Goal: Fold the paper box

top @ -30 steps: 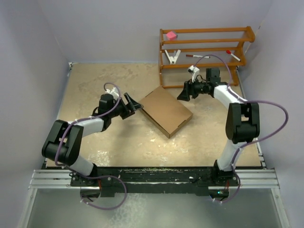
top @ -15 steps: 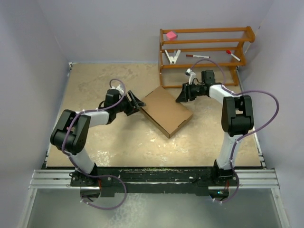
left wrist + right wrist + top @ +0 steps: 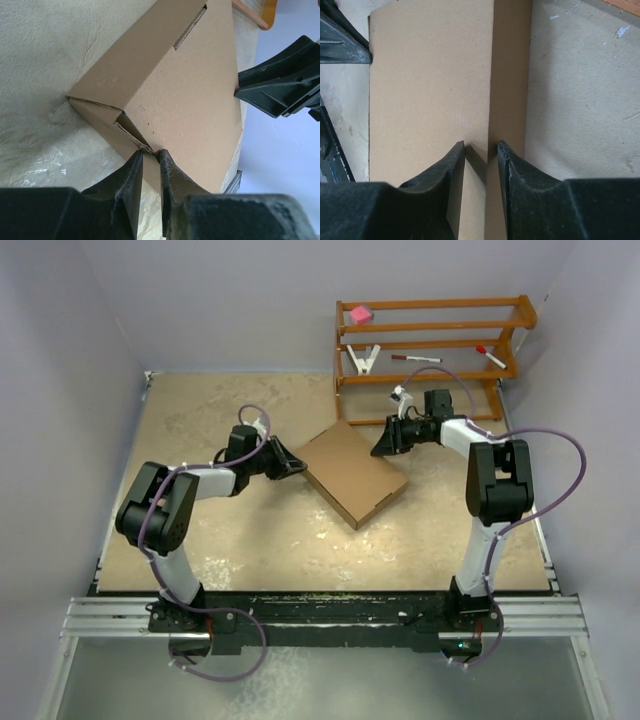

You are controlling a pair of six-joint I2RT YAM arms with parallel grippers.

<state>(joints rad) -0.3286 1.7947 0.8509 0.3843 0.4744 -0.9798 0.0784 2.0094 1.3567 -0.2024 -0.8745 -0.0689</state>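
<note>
**A:** Where is the paper box [image 3: 352, 472] lying?

**B:** It is lying closed and flat on the table [image 3: 230, 530], near the middle of the top view. It is sitting diagonally, with one corner pointing left and another pointing toward the wooden rack [image 3: 440, 305] in the upper right.

**A:** And what is the left gripper [image 3: 150, 154] doing?

**B:** It is reaching in from the left side of the frame and meeting the left corner of the box. In its own view the two jaws are standing almost together, with only a thin slit showing. The corner seam of the cardboard is sitting just at the tips. Whether they are really pinching it, I cannot tell.

**A:** And the right gripper [image 3: 481, 146]?

**B:** It is pointing at the middle of the box's upper-right edge, just below the rack. Its jaws are standing a little apart (wider than the left ones). They are straddling the edge where the top face is meeting the side wall. Whether they are pressing the cardboard, I cannot tell either.

**A:** Is anything else showing?

**B:** A pink block [image 3: 361, 314] is sitting on the top shelf of the rack, well apart from the box.
</note>
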